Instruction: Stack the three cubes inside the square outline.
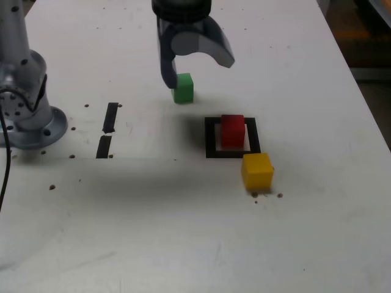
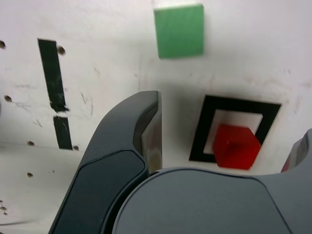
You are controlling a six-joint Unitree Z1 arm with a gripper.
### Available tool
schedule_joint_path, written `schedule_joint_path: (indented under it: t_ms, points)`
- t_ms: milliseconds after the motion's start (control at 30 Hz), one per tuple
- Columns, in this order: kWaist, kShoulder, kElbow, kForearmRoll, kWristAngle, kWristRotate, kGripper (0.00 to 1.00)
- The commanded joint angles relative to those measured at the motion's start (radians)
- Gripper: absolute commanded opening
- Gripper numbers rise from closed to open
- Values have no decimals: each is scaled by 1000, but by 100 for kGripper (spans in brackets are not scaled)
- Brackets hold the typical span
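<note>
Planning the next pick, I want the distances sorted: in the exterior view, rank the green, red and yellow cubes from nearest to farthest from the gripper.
Measured from the open gripper in the exterior view:
1. Green cube: right beside the fingertip nearer that view's left.
2. Red cube: in the square outline, nearer the camera and toward that view's right.
3. Yellow cube: outside the outline's near corner on that view's right.

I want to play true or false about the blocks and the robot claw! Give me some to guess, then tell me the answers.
1. The red cube sits inside the square outline. True.
2. The gripper is holding the green cube. False: its jaws are open and empty.
3. The yellow cube is stacked on the red one. False: it rests on the table, just outside the outline.
4. Two black tape strips lie near the robot's base. True.
</note>
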Motion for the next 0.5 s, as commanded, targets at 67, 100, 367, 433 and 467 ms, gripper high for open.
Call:
schedule_joint_path:
  t_ms: [67,100,367,433,467]
  points:
    - [-70,2,-63,37,-5,-46,99]
    - [-94,6,-86,51,-6,-62,98]
    - [-221,62,-211,93,-6,-159,99]
    - [-250,83,-238,92,-7,-177,99]
    - [-264,94,-251,90,-7,-186,100]
